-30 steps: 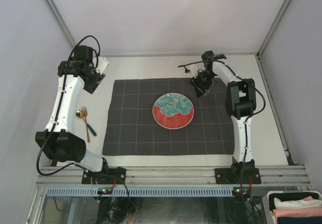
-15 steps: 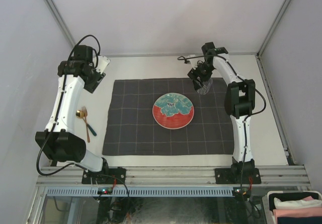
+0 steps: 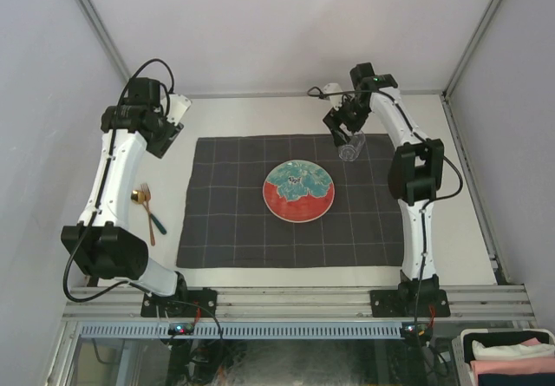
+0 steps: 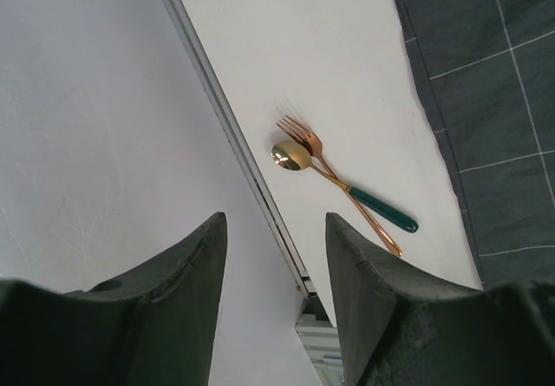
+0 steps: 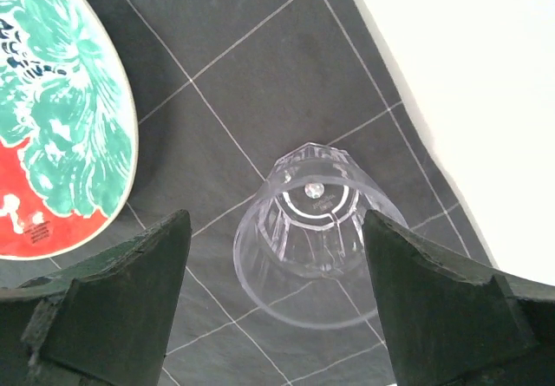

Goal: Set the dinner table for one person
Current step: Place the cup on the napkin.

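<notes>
On the off-white dinner table (image 3: 260, 113) lies a dark grey checked cloth (image 3: 225, 204) with a red and teal plate (image 3: 298, 191) at its middle. A clear glass (image 3: 349, 150) stands upright on the cloth's far right corner. My right gripper (image 3: 342, 126) hovers above it, open. In the right wrist view the glass (image 5: 308, 230) sits below and between the wide jaws, touching neither, with the plate (image 5: 52, 143) to its left. My left gripper (image 3: 166, 139) is open and empty at the far left. A gold fork (image 4: 305, 136) and a green-handled spoon (image 4: 381, 210) lie crossed left of the cloth.
Grey metal rails (image 3: 295, 301) edge the table's near side, and white walls close in the left, back and right. A bin of folded cloths (image 3: 512, 356) sits off the table at the bottom right. The fork and spoon (image 3: 149, 212) lie close to the left arm.
My right gripper has opened, let go of the glass and drawn back and up from it. The glass now stands alone on the cloth. The left arm has not moved.
</notes>
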`<action>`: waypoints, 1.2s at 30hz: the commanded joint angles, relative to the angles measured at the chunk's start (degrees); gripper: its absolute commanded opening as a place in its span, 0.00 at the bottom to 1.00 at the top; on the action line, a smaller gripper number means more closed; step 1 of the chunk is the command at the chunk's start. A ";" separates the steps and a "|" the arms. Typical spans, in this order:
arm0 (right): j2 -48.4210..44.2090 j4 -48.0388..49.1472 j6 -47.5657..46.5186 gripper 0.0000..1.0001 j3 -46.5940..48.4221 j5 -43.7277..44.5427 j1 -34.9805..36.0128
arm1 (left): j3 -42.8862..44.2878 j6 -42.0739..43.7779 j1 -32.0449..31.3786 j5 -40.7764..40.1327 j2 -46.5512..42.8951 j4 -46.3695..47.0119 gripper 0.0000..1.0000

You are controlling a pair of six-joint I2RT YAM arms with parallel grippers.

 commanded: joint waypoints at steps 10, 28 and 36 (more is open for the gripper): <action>-19.74 8.11 12.38 0.96 1.66 5.09 -1.81 | -1.47 3.16 -0.14 -1.89 0.22 7.62 0.54; -64.44 32.43 26.65 1.00 -59.33 31.03 8.06 | -24.44 1.50 7.85 4.01 -6.90 16.89 0.56; -65.67 29.77 26.26 1.00 -63.16 27.39 5.41 | -32.55 1.68 9.50 -0.35 -8.53 17.84 0.54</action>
